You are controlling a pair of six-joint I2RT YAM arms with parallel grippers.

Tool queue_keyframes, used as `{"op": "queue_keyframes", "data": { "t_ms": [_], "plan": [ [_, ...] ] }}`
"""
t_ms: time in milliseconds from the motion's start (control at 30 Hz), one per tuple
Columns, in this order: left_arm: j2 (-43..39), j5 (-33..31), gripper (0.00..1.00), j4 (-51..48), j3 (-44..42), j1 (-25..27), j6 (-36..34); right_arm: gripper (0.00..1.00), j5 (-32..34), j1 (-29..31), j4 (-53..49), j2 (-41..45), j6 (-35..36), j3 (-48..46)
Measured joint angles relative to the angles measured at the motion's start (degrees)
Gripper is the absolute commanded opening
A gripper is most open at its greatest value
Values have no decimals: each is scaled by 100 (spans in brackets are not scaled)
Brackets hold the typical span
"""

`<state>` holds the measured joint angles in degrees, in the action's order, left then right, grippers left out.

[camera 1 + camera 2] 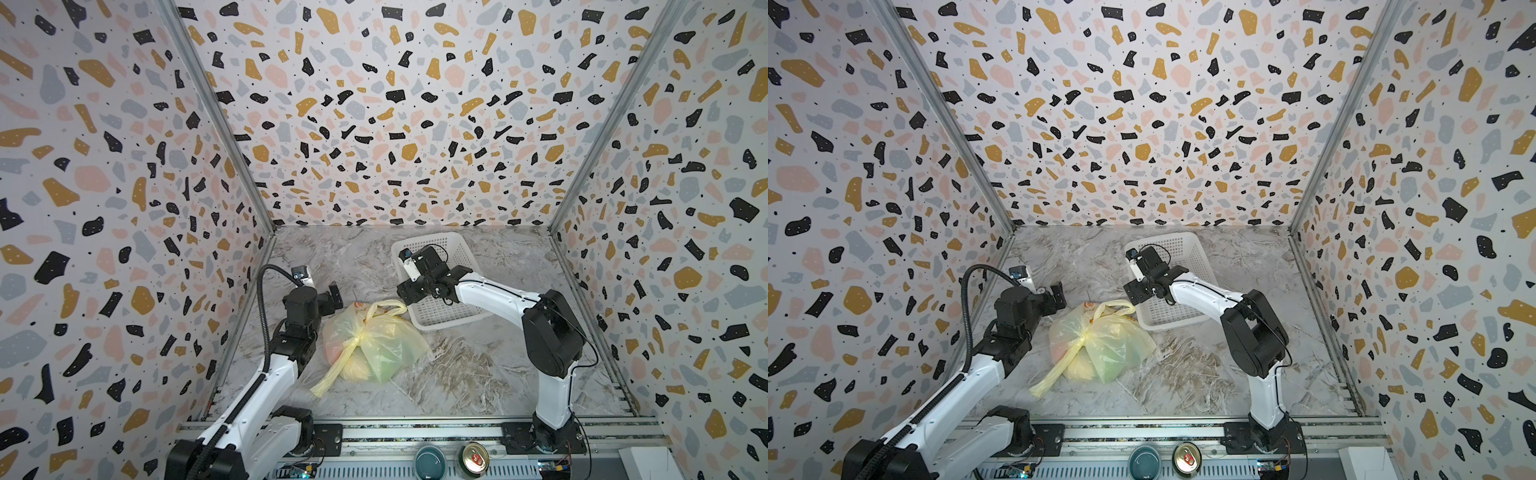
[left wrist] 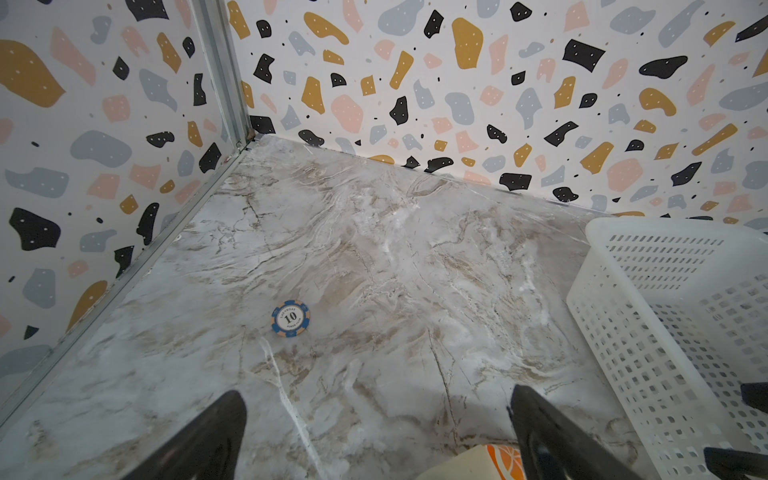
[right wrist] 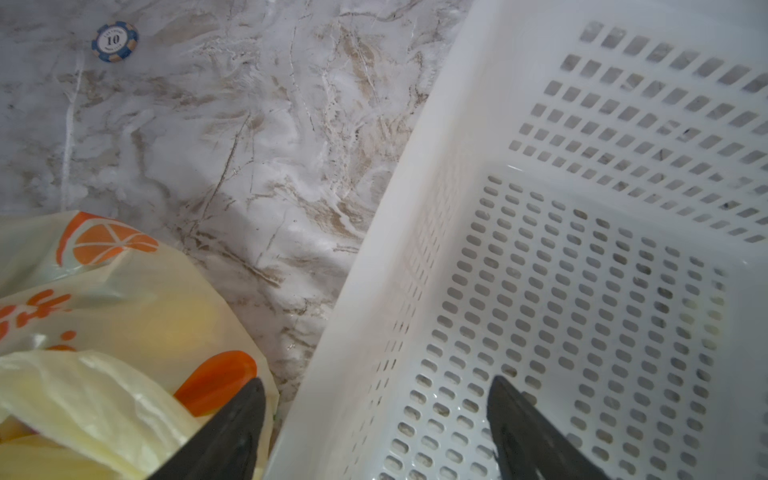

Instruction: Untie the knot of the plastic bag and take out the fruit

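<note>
Both the left gripper [image 2: 378, 395] and right gripper [image 3: 377, 381] hold empty fingers wide near the plastic bag [image 1: 376, 347].

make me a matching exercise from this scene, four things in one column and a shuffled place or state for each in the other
Things
1. thin pale-yellow translucent plastic bag
2. white perforated plastic basket
3. round blue poker chip marked 10
4. left end effector

Places and states
A. open, holding nothing
B. lying flat on the marble tabletop, apart from the bag
C. knotted shut, with coloured shapes showing through
D. upright beside the bag, its floor full of slots

Pairs: 1-C, 2-D, 3-B, 4-A
</note>
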<state>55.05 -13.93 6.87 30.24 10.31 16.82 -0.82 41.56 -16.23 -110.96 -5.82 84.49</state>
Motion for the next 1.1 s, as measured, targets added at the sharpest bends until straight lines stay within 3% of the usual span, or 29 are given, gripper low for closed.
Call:
{"op": "queue_keyframes", "data": {
  "t_ms": [733, 1100],
  "plan": [
    [66, -7, 100, 50, -26, 127, 85, 77, 535, -1248, -398, 369, 640, -503],
    [144, -22, 100, 72, -26, 190, 101, 62, 608, -2072, -407, 361, 643, -457]
  ]
}}
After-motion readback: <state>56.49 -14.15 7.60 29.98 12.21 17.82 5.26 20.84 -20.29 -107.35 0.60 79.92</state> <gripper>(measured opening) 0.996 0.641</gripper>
